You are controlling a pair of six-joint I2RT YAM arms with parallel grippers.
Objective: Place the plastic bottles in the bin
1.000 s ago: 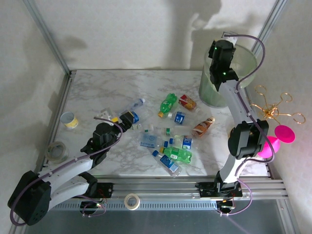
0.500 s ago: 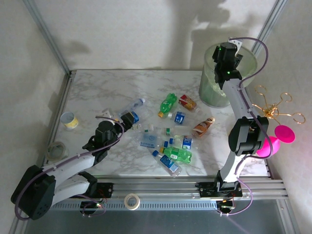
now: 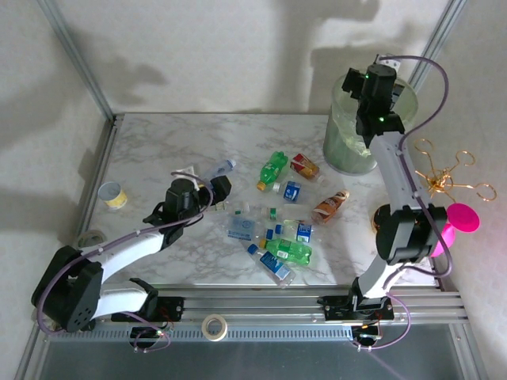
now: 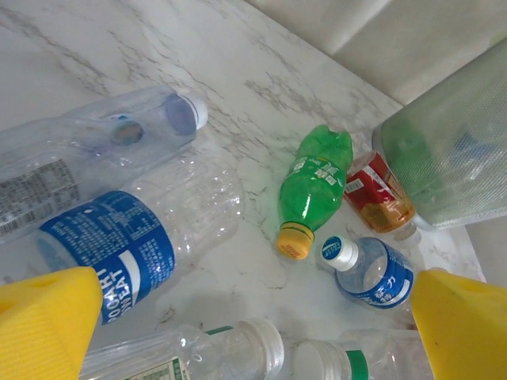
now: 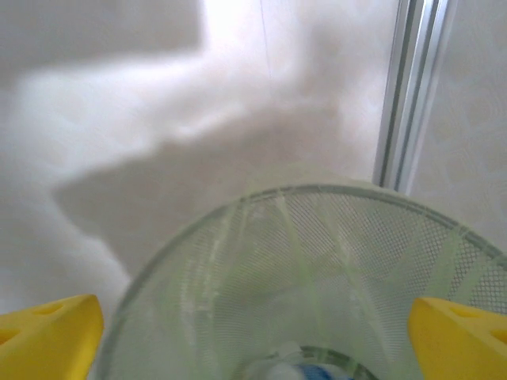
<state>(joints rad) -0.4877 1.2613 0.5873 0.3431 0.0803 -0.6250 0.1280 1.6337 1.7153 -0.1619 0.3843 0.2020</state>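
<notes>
**Right gripper shifts over the bin; left arm reaches among the bottles**

Since half a second ago, the right gripper [image 3: 372, 85] has slid sideways to hang above the mouth of the tall round translucent bin with a pale green liner [image 3: 342, 146]. The left gripper [image 3: 219, 188] has pushed farther out among the small plastic bottles.

Those bottles lie scattered on the white marbled tabletop [image 3: 150, 150], outside the bin. Closest to the left gripper, a clear bottle with a blue label [image 4: 127, 245] touches a clear white-capped bottle [image 4: 127, 138]. Beyond them lie a green bottle with an orange cap [image 4: 313, 182], a red-labelled bottle [image 4: 379, 196] near the bin, and a small blue-labelled bottle with a white cap [image 4: 376, 277]. A white-and-blue object [image 5: 291, 364] sits at the bin's bottom, cut off by the frame edge.

The left gripper's jaws are spread wide and hold nothing, with the blue-labelled bottle under the gap, close to one yellow fingertip [image 4: 47, 317]. The right gripper is equally wide and empty.

A small yellow-banded cup [image 3: 114, 195] stands well apart, by the table's left edge.
</notes>
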